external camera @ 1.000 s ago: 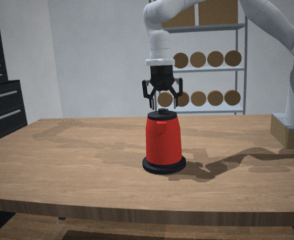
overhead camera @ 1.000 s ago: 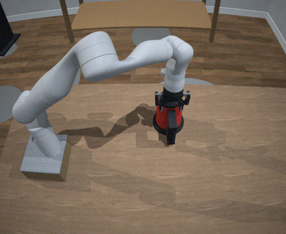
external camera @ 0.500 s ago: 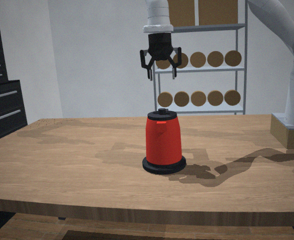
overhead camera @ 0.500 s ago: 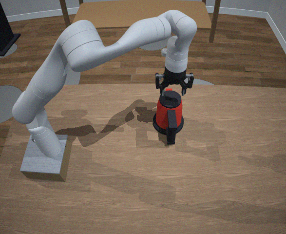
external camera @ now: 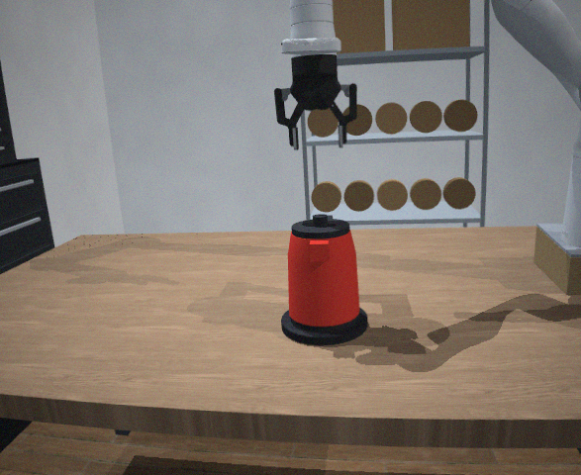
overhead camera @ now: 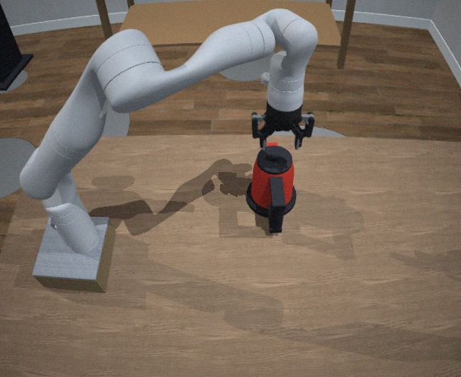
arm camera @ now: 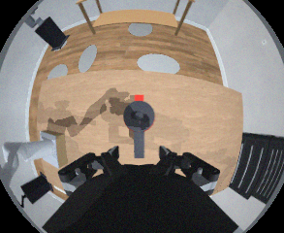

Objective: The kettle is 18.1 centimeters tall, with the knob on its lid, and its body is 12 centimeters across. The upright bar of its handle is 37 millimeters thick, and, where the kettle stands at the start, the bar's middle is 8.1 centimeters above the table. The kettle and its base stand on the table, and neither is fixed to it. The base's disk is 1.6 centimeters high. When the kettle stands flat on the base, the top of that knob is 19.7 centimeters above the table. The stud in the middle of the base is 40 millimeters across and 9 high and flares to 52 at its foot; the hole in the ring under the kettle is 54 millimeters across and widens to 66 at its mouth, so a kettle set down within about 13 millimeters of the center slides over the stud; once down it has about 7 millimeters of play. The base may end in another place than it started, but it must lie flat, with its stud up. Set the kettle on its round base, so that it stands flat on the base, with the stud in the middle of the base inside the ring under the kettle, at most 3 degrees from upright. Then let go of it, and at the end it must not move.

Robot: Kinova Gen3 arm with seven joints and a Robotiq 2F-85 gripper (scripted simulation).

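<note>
The red kettle (overhead camera: 272, 179) with a black lid and knob stands upright on its round black base near the middle of the table. Its black handle (overhead camera: 276, 205) points toward the front in the top view. In the exterior view the kettle (external camera: 323, 278) sits level on the base (external camera: 324, 333), spout side facing the camera. My gripper (external camera: 316, 137) is open and empty, well above the lid, pointing straight down. It also shows in the top view (overhead camera: 280, 142). In the wrist view the kettle lid (arm camera: 140, 116) lies far below, between my fingers.
The arm's pedestal block (overhead camera: 73, 255) stands on the table's left side. A black drawer cabinet (external camera: 4, 163) is off the table's left in the exterior view. A shelf rack (external camera: 392, 123) stands behind the table.
</note>
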